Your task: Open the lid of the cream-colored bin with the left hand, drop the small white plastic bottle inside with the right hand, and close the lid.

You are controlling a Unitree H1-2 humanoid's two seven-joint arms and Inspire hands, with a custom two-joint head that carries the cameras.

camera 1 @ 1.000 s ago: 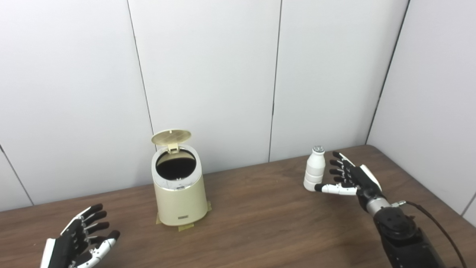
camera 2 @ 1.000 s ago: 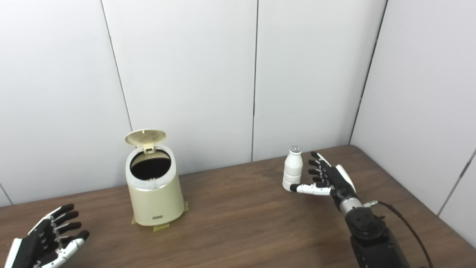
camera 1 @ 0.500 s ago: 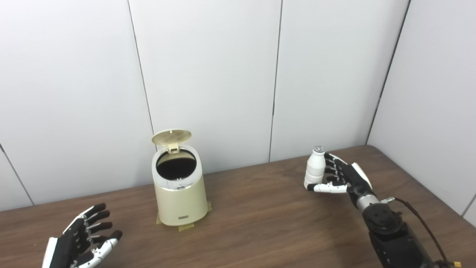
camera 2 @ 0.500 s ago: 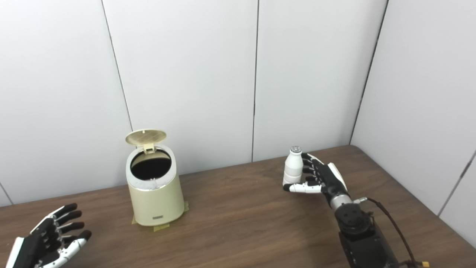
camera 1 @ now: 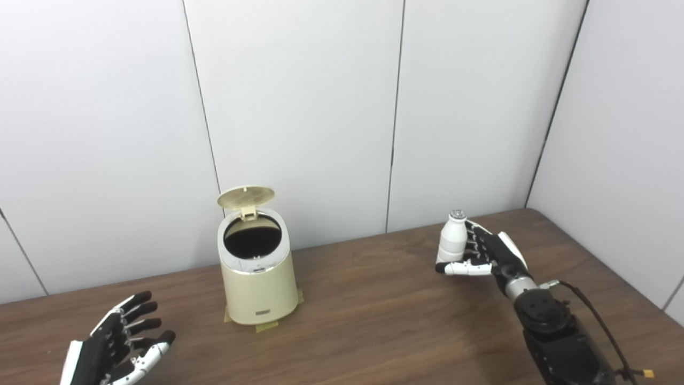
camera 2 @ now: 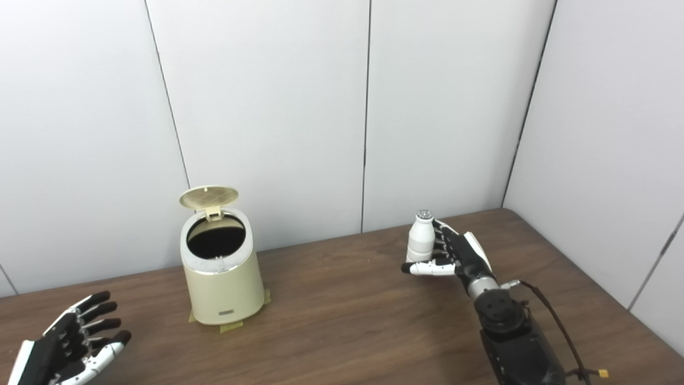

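- The right hand [camera 1: 489,254] was cupped around the small white plastic bottle [camera 1: 452,239], thumb across the near side of its base and fingers [camera 1: 474,243] against its right side. Whether the grasp was fully closed could not be determined.
- The bottle stood upright on the surface [camera 1: 374,321], far right, well apart from the bin.
- The left hand [camera 1: 120,347] was partly closed, empty, palm facing right, near left.
- The cream-colored bin [camera 1: 259,278] stood left of centre on tape patches. Its lid [camera 1: 246,197] stood raised at the far rim. The interior was dark; contents could not be determined.
- Risk: a loose grasp low on the bottle could tip it on lifting.
- Risk: the raised lid, unsupported by a hand, could fall shut before the drop.
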